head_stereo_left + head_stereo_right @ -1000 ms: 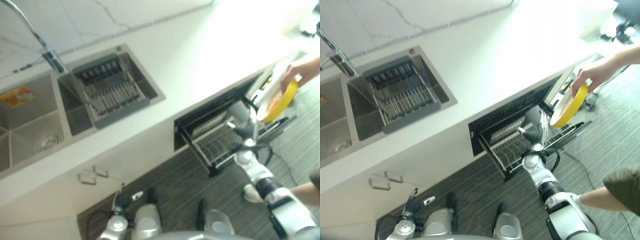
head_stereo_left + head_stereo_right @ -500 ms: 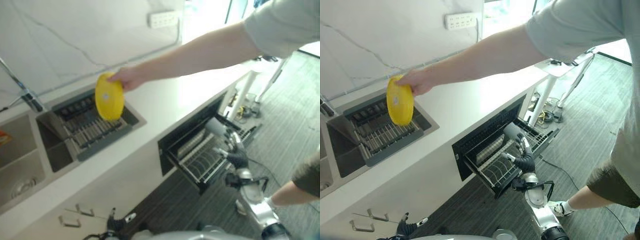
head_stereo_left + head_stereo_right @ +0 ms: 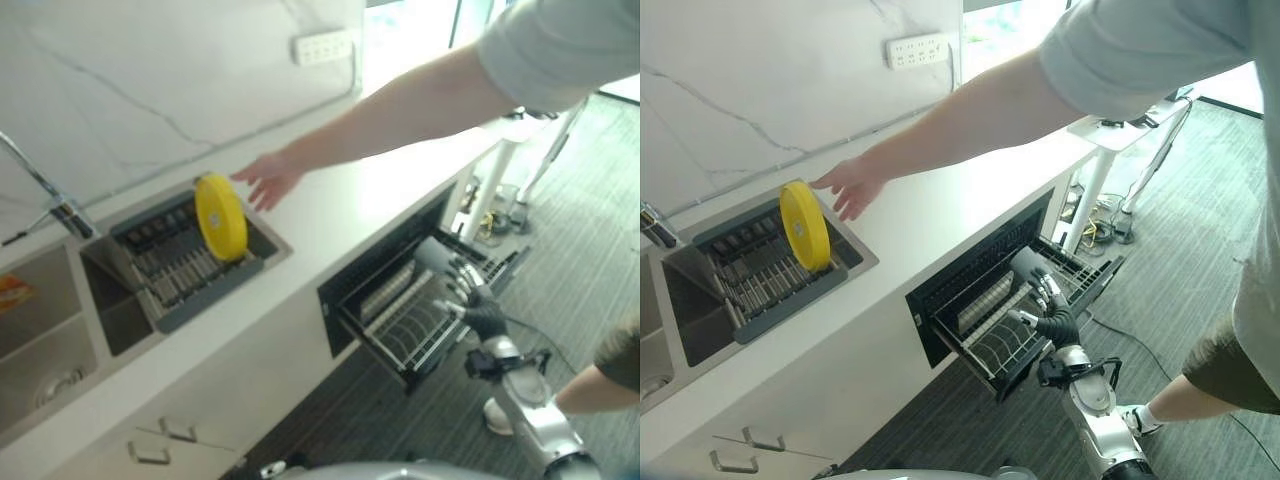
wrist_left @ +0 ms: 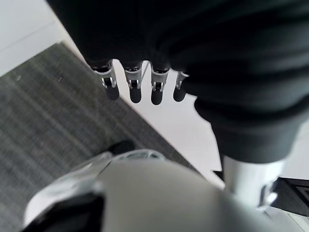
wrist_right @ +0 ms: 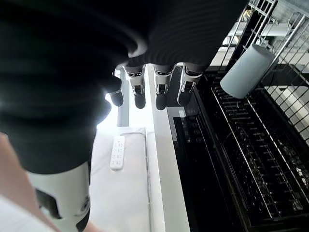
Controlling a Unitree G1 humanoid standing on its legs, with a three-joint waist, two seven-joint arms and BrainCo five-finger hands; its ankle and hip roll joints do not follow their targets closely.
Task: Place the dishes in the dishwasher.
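The yellow plate (image 3: 220, 217) is standing on edge in the sink's grey drying rack (image 3: 190, 265), a person's hand (image 3: 265, 178) hovering just beside it. The robot's right hand (image 3: 1050, 305) is hanging by the pulled-out dishwasher rack (image 3: 1005, 335), fingers loosely straight and holding nothing, so the plate is lying well apart, up and to its left. The left hand (image 4: 140, 87) is dangling low over the floor, fingers relaxed, empty; neither hand is looking close to the plate.
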